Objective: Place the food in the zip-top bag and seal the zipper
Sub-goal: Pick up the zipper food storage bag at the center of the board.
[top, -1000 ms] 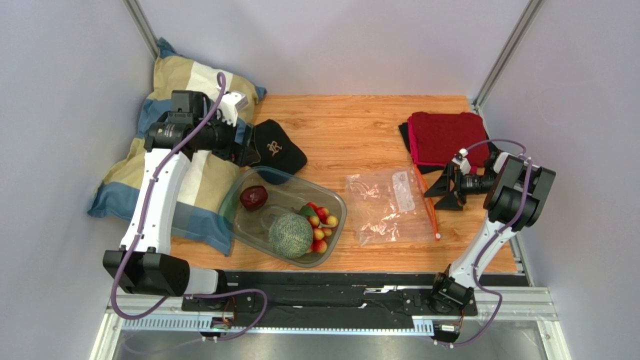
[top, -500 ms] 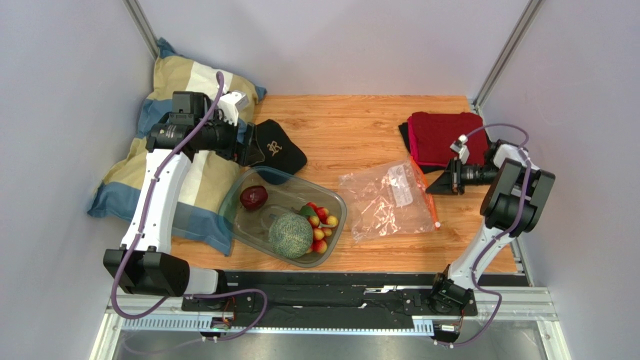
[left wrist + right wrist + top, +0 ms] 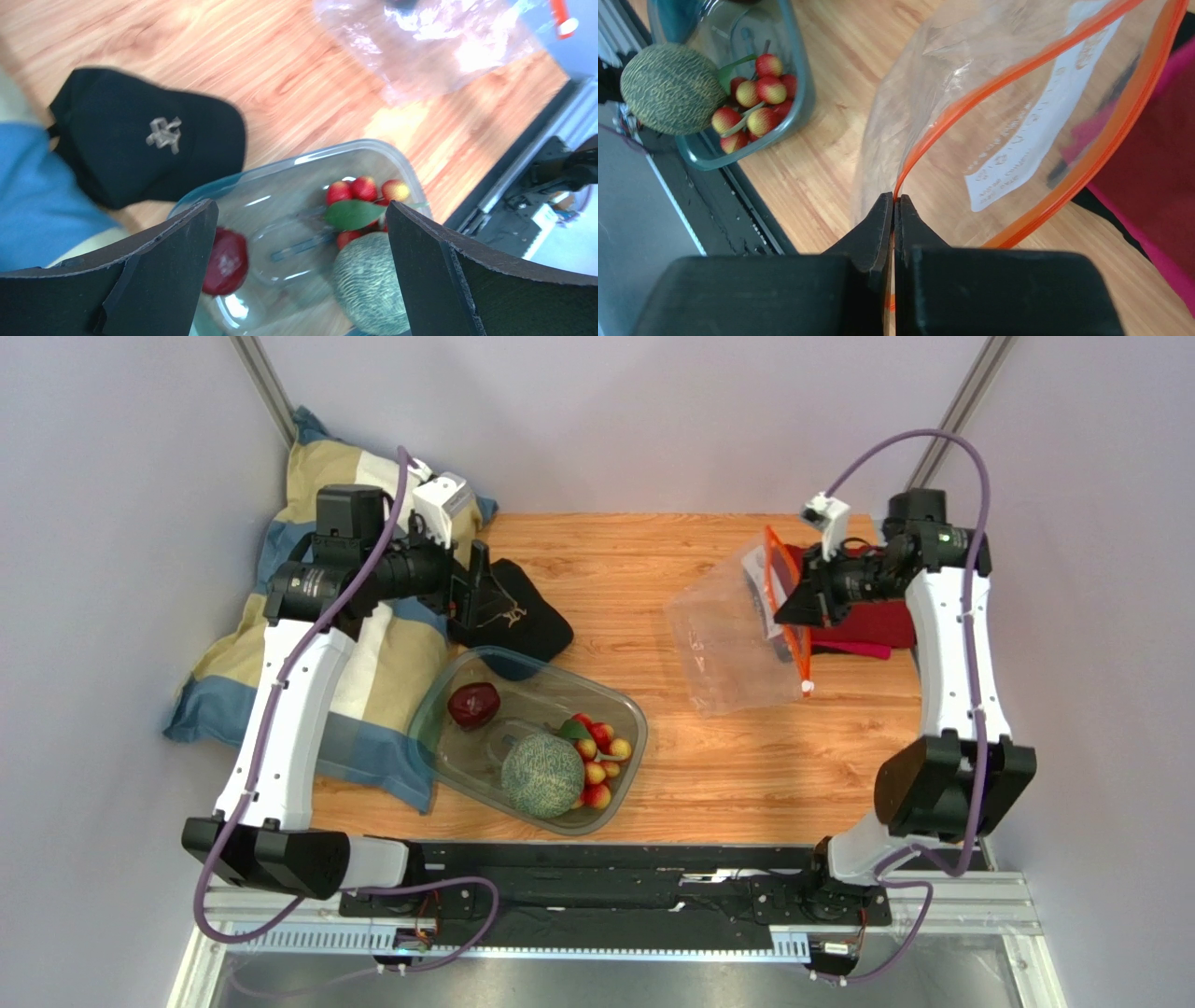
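The right pincer (image 3: 894, 199) is clamping shut on one lip of the zipper (image 3: 1025, 66) and holding the zip-top bag (image 3: 723, 637) raised at the far right of the wood surface (image 3: 659, 560), in front of the red cloth (image 3: 863, 623). The mouth is gaping a little, with the other orange lip bowing away. Whether the bag's lower edge is touching the surface is hard to tell. The left pincer (image 3: 298, 210) is hanging wide and empty above the black cap beside the clear tub (image 3: 330, 148), where the netted melon (image 3: 542, 773), the dark red apple-like fruit (image 3: 474, 704) and the bunch of small red-and-yellow fruits (image 3: 596, 749) are all lying. The bag-opening step is in hand, with no food loaded yet. Next, the left arm is probably going to need to move over to the bag to help open it, with the right arm presenting the open mouth toward it.
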{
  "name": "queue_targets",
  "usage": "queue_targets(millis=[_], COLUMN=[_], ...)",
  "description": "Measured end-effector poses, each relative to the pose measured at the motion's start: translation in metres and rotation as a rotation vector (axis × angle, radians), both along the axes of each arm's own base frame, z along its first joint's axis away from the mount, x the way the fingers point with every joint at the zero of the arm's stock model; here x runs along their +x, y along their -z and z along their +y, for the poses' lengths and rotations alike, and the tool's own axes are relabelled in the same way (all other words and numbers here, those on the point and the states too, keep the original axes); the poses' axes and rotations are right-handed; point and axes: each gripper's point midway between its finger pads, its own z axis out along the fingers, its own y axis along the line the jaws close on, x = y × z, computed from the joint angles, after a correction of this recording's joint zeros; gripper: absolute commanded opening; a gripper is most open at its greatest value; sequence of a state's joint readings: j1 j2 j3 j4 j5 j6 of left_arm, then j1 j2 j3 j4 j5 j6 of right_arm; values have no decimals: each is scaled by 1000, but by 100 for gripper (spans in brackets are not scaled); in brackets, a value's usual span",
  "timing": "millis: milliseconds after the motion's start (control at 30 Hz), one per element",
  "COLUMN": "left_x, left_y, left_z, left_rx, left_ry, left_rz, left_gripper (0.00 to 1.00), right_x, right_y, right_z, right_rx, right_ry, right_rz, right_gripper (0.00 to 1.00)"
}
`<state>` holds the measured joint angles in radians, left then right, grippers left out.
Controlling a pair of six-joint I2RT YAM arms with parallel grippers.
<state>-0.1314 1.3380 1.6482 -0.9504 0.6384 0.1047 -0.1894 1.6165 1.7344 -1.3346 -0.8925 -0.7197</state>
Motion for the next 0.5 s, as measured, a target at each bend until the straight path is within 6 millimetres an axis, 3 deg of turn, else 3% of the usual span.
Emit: queue_targets(millis=[133,267,500], left_x=[-9,-13,-11], left_y=[-8,-3,40], left_z=[-31,-66,-129], left_rx=[-43,-105,-161], left_ry=[58,105,96], left_rz=[9,69,238], left_gripper=[98,91,93], right_x=[-35,-64,-73], right_y=[-16,-6,22], right_z=[40,64,99], right_rx=[-36,-46,-54], right_ry=[-39,-26,-40], right_rz=[14,89,218], right_gripper=[0,0,0])
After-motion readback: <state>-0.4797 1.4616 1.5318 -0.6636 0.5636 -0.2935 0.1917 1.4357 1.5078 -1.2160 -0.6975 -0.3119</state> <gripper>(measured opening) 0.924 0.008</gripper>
